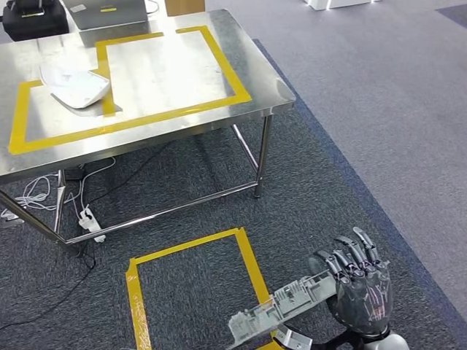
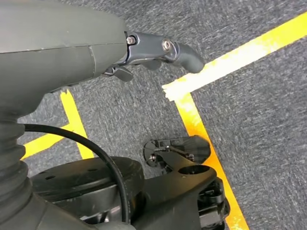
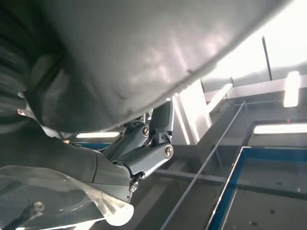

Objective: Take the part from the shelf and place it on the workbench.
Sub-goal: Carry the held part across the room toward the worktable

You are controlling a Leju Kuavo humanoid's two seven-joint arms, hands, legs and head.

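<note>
The right hand [image 1: 360, 288] gripped the long grey plastic part [image 1: 281, 306], holding it over the taped rectangle on the floor. Next it probably needed lowering inside the taped rectangle.

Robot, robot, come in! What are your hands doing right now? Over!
Right hand holds the grey part. Left hand holds nothing. Workbench ahead already carries a white part.

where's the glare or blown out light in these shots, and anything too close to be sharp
Head view: soft glare on the steel workbench, the right hand and its part sharp. Right wrist view: ceiling lights blown out to white, the part's pale underside close and blurred. Left wrist view: even light, the left hand soft at close range.
</note>
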